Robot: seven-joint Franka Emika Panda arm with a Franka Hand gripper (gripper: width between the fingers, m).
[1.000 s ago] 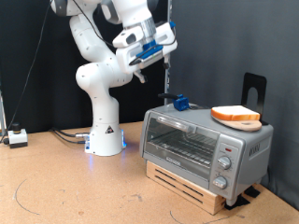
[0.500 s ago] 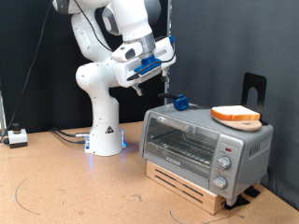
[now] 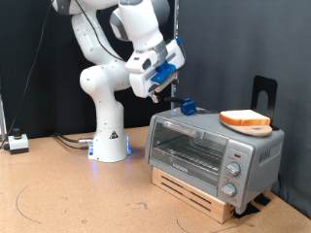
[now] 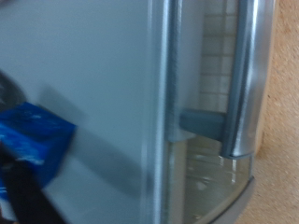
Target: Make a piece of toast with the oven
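- The gripper (image 3: 158, 89) hangs in the air above and to the exterior view's left of the oven (image 3: 216, 150), tilted down toward the oven's top; nothing shows between its fingers, and they are spread wide
- The oven sits on a wooden slatted base (image 3: 194, 192) on the tabletop (image 3: 68, 189), which probably lifts its door and knobs to an easier working height
- Its glass door (image 3: 188, 148) is shut, with the wire rack visible behind the glass and nothing on it
- The piece of toast (image 3: 246, 119) rests on a round wooden plate (image 3: 245, 125) on top of the oven, toward the exterior view's right; parked there it is close to the door yet clear of its swing
- A small blue object (image 3: 187, 106) sits on the oven's top near the back edge, just below the gripper; what it is for is unclear
- The wrist view looks down on the oven's grey top (image 4: 84, 103), the same blue object (image 4: 34, 142) and the door handle (image 4: 245, 79), so the hand seems aimed at the front of the oven; judging by this, the bread has not yet gone inside
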